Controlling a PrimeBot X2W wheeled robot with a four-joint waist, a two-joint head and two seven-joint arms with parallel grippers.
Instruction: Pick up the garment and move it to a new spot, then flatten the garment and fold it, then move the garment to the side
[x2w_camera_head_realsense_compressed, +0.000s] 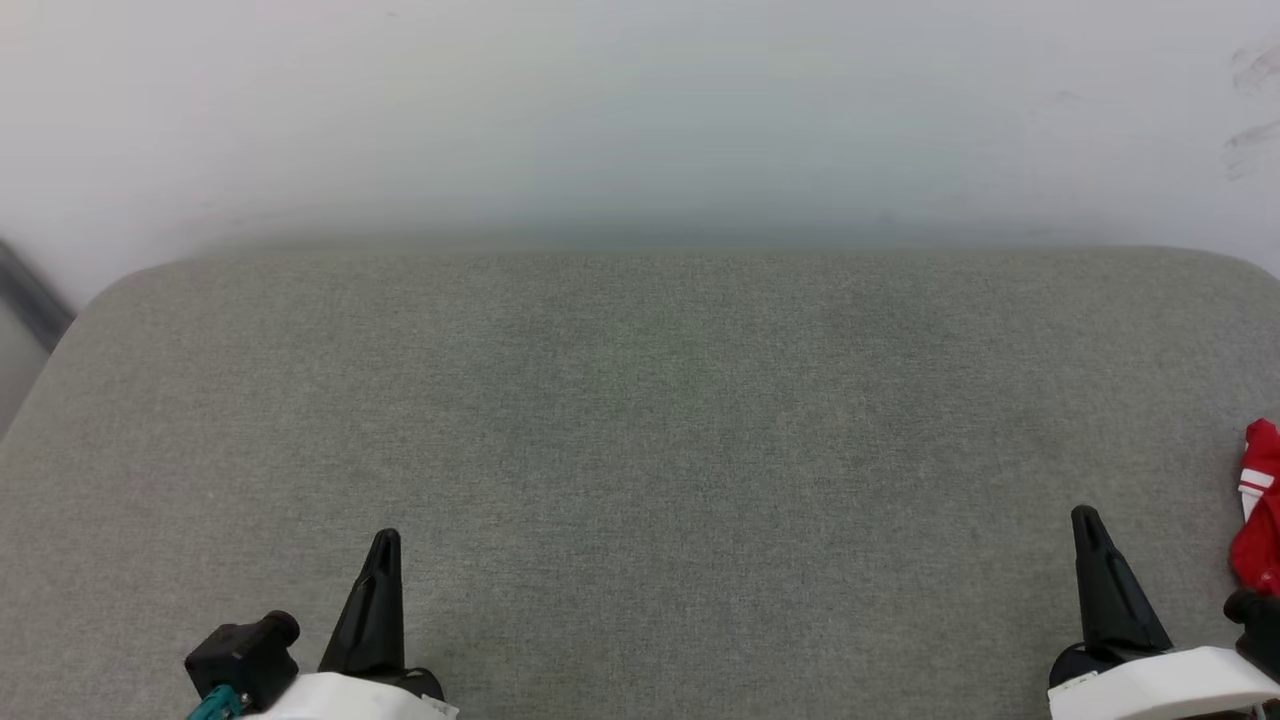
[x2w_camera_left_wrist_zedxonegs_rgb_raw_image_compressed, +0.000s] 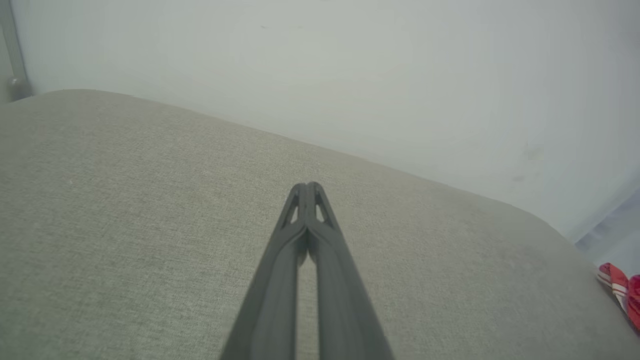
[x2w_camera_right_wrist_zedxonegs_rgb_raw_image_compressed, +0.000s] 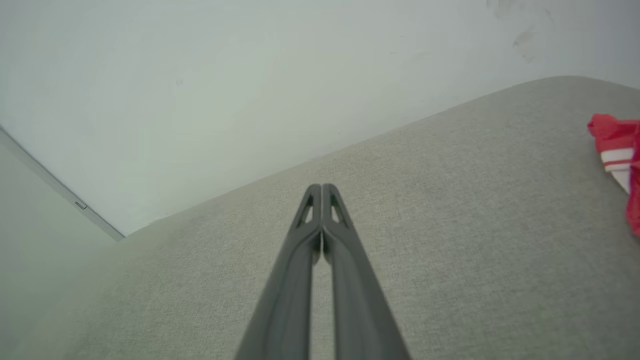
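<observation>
Left tool: the long, dark, two-fingered left tool (x2w_camera_head_realsense_compressed: 385, 545) is sitting nearest, low at the near left, its fingers pressing together tip to tip and gripping nothing.
Right tool: the matching dark right tool (x2w_camera_head_realsense_compressed: 1085, 520) is sitting at the near right, fingers likewise meeting along their length, with nothing between them.
Tabletop: the grey woven-fabric tabletop (x2w_camera_head_realsense_compressed: 640, 420) with rounded corners is stretching ahead of both tools and out to either side.
Garment: the red garment with a white-and-red striped band (x2w_camera_head_realsense_compressed: 1258, 510) is lying on the tabletop just to the right of the right tool, level with its tips and a little beyond, apart from them.
Direction: from the right tool it is lying off to the right. From the left tool it is lying well apart, past the other tool.
Long axis: the visible strip is running near to far, but the picture edge is cutting off the rest, so I cannot tell its true axis or whether it is folded or bunched.
Nearer arm: the right arm is clearly closer.
Stage: a garment lying off to the side is fitting either one waiting to be picked up or one already set aside.
Wall: a pale, plain wall (x2w_camera_head_realsense_compressed: 640, 120) is rising behind the tabletop's far edge.
</observation>
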